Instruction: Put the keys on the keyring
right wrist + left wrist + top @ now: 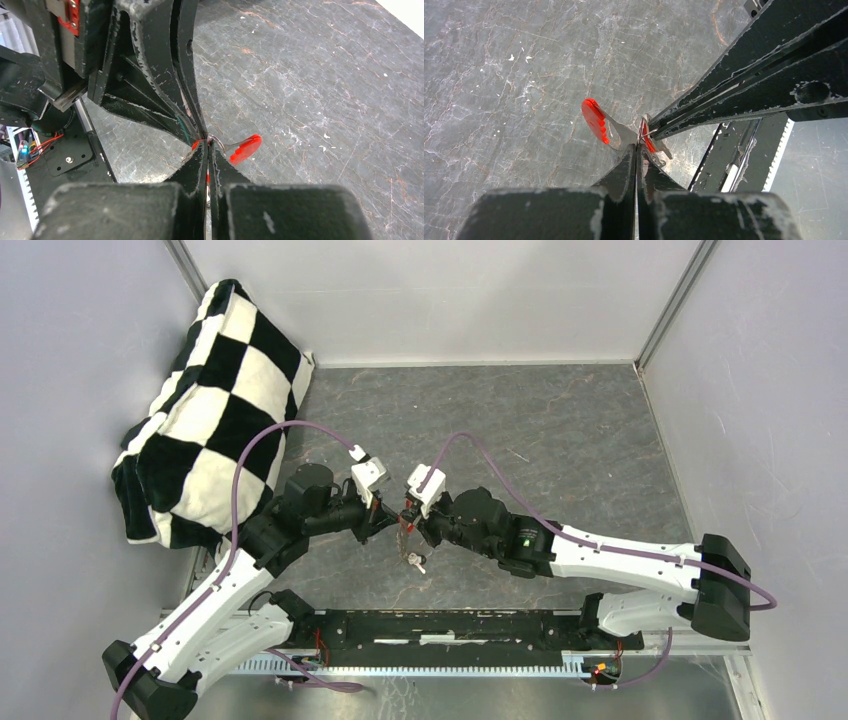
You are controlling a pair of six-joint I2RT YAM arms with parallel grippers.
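Left gripper (pixel 637 148) grips keyring, red key (pixel 595 120) jutting sideways, head outward.

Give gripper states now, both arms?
Left gripper: shut on the keyring.
Right gripper: shut, apparently on the keyring.

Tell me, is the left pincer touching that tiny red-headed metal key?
Apparently not: left wrist view shows the shut left pincer clamping the keyring, with the red-headed metal key beyond its tips.
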